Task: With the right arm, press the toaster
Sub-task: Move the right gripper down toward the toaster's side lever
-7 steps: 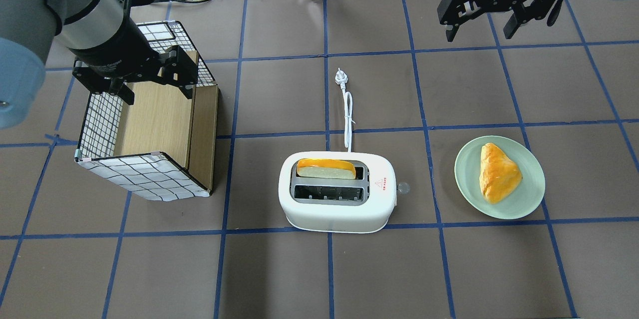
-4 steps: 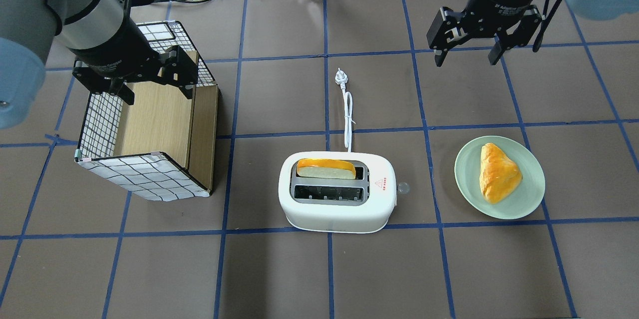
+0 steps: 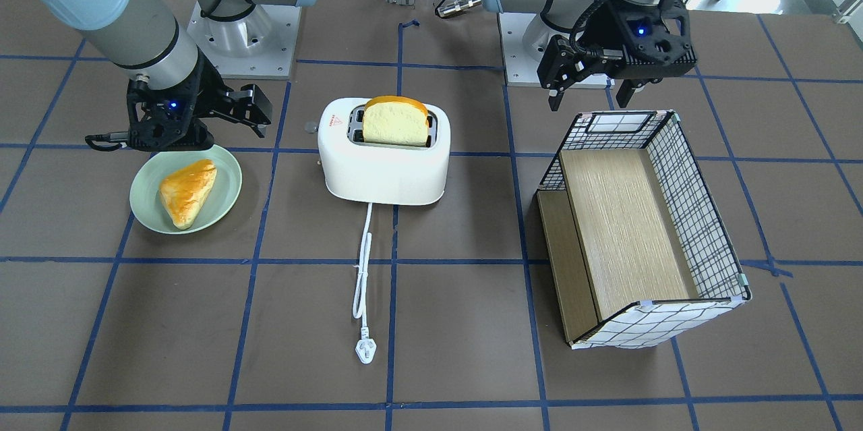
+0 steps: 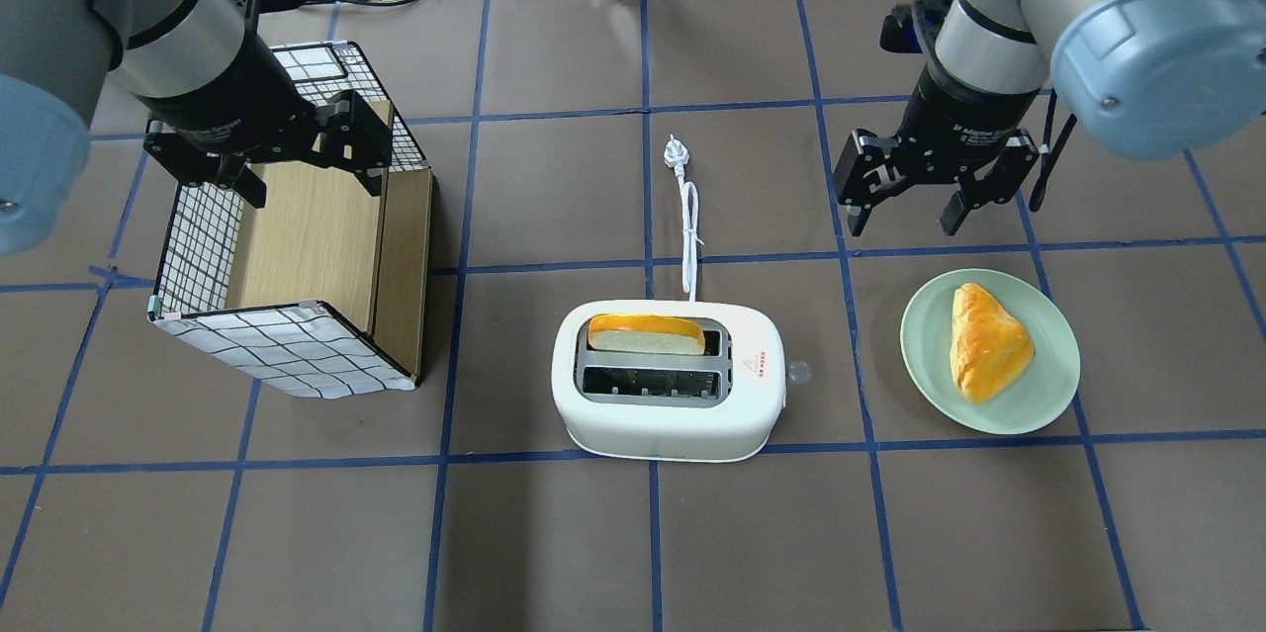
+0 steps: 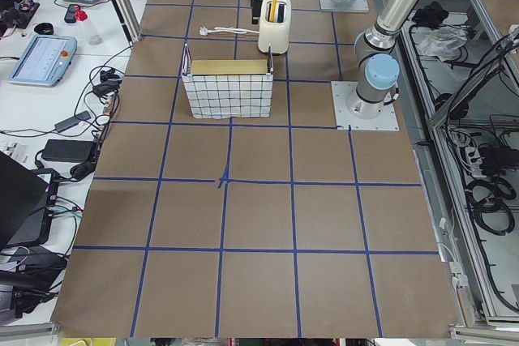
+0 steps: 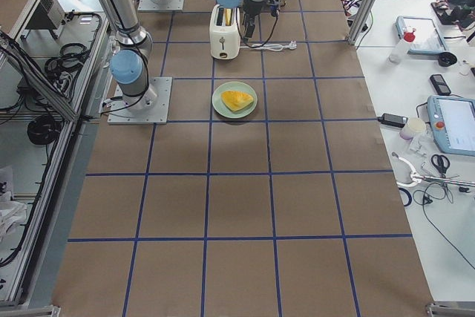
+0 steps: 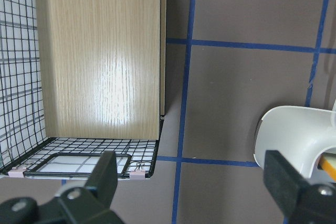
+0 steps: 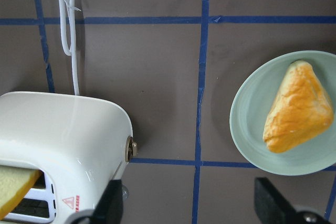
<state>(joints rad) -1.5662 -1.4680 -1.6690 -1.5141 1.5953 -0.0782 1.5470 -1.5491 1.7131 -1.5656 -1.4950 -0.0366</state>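
The white two-slot toaster (image 4: pixel 673 414) stands at the table's middle with a bread slice (image 4: pixel 646 333) in its far slot. It also shows in the front view (image 3: pixel 384 168) and the right wrist view (image 8: pixel 63 135). Its lever knob (image 4: pixel 799 373) sticks out of its right end. Its white cord (image 4: pixel 689 226) runs away to the plug (image 4: pixel 675 152). My right gripper (image 4: pixel 905 217) is open and empty. It hovers beyond and to the right of the toaster, near the plate's far edge. My left gripper (image 4: pixel 307 177) is open and empty over the basket.
A pale green plate (image 4: pixel 1048 395) with a golden pastry (image 4: pixel 984 340) lies right of the toaster. A grid-patterned wire basket (image 4: pixel 287 345) with a wooden floor stands at the left, under the left arm. Cables lie along the far table edge.
My right arm has come from the far right corner toward the toaster and plate, still open. The left arm and the objects have not moved.
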